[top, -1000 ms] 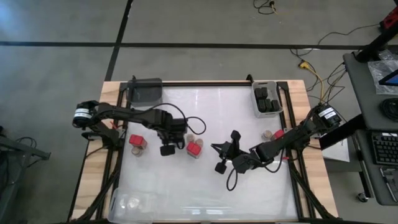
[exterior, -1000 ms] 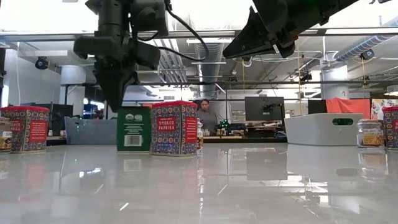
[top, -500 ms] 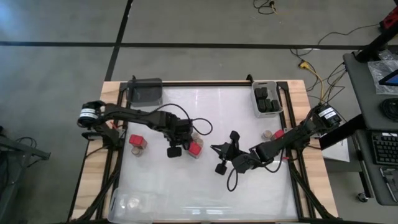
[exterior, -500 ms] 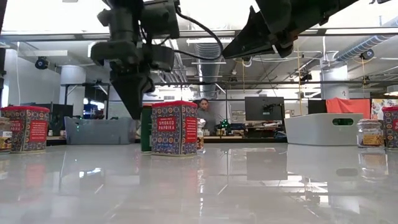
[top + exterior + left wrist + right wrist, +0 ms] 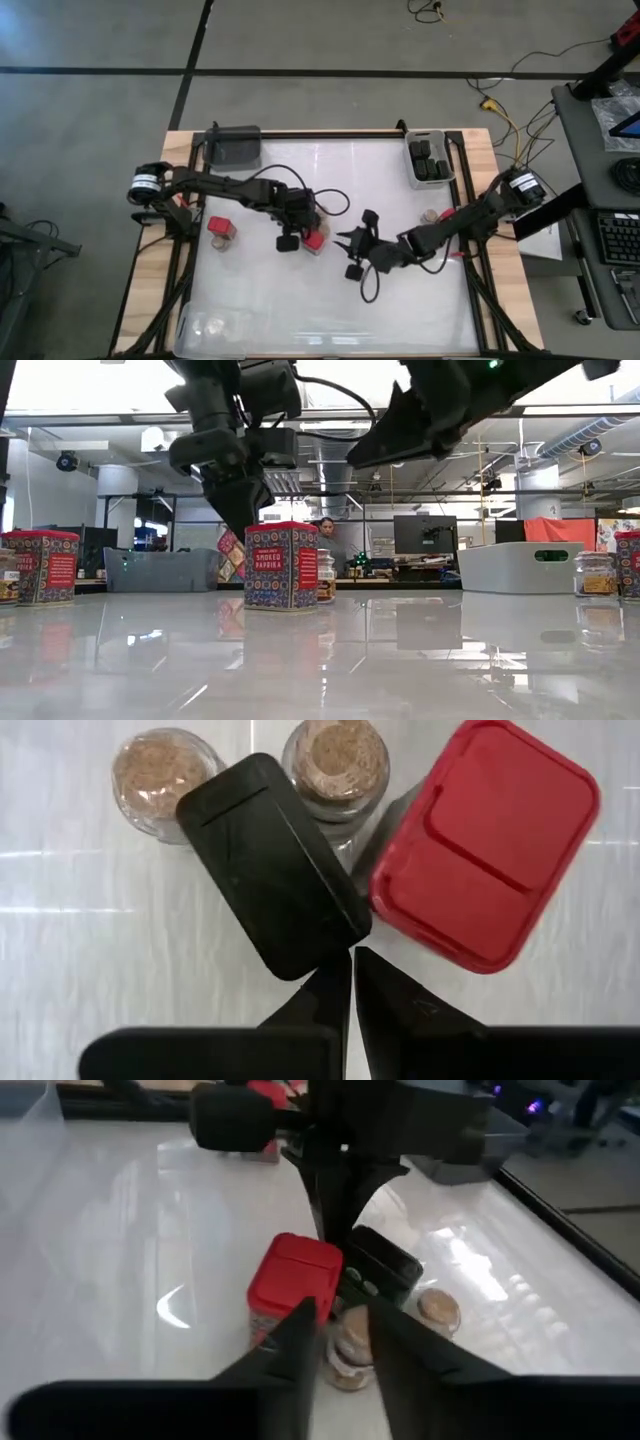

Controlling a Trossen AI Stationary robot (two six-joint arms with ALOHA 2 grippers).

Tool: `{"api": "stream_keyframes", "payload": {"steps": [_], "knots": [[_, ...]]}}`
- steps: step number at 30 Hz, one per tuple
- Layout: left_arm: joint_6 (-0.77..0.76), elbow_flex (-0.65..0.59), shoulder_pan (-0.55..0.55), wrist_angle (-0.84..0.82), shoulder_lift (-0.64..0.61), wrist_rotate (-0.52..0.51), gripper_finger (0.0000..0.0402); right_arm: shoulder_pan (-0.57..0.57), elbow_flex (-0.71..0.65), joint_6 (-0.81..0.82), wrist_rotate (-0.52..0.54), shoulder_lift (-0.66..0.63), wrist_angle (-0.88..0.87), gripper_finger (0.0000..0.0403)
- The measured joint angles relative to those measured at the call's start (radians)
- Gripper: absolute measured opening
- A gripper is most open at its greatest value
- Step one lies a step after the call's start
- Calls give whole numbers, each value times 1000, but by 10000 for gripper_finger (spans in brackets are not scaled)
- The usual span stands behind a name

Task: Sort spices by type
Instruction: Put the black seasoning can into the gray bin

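High view: left pincer [image 5: 288, 243] mid-desk [image 5: 330, 290], shut, empty, tips right beside red tin [image 5: 314, 240]; right pincer [image 5: 345, 242] just right of same tin, slightly parted, empty. Another red tin w/ jar [image 5: 221, 229] at left, black tins in grey bin [image 5: 429, 160] top right, jar [image 5: 430, 216] + red tin near right edge, empty clear bin [image 5: 212, 324] bottom left. Low view: paprika tin upright [image 5: 282, 565], left pincer tips hanging just behind its top left; red tins at far left [image 5: 40, 566] and far right edge. Left wrist view: closed tips touching tilted black tin [image 5: 272, 865], black tin leaning vs red lid [image 5: 483, 857] and over two cork-topped jars [image 5: 165, 775]. Right wrist view: narrow gap betw. fingers [image 5: 290, 1345], nothing held; red tin, black tin, jars clustered under left pincer.
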Motion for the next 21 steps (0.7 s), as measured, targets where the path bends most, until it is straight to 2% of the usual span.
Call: {"api": "stream_keyframes", "payload": {"steps": [4,9,16,21], "knots": [[24,-3,17,12,0,-2,1,-85,47,-64,-157,0,-28,152],[60,-6,39,15,-1,-5,1,-204,145,-166,-300,35,-186,213],[70,-21,64,17,-32,-8,1,-330,271,-295,-500,109,-288,255],[55,-109,80,24,-125,-7,1,-385,318,-333,-615,165,-274,273]]}}
